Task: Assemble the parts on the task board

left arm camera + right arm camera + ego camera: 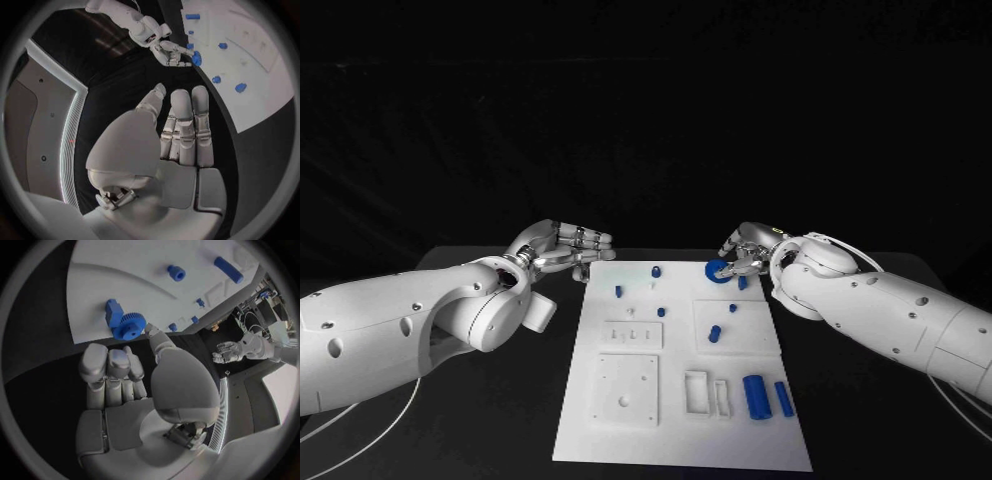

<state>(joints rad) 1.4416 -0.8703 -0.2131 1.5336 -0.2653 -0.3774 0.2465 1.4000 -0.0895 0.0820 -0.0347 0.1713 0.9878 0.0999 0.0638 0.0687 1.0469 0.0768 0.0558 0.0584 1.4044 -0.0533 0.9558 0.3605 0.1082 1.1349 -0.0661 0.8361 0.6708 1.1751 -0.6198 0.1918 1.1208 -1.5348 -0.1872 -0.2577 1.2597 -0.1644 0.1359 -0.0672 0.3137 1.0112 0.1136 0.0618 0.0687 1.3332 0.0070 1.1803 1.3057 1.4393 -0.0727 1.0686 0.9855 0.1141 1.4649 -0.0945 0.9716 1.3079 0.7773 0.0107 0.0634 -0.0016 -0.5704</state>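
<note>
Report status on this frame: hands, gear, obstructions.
Right hand touching blue gear at task board far edge. Left hand empty, off board. Nothing in the way.

One white task board lies on the worktop. On it are one blue gear, two blue cylinders lying side by side, and several small blue pegs.

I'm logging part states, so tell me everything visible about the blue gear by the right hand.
The blue gear is a small toothed wheel, plastic-looking, matte, with a hub at its centre. It sits at the task board's far right corner, beside a blue block. The right hand's fingertips reach its rim; a firm grip cannot be told.
</note>
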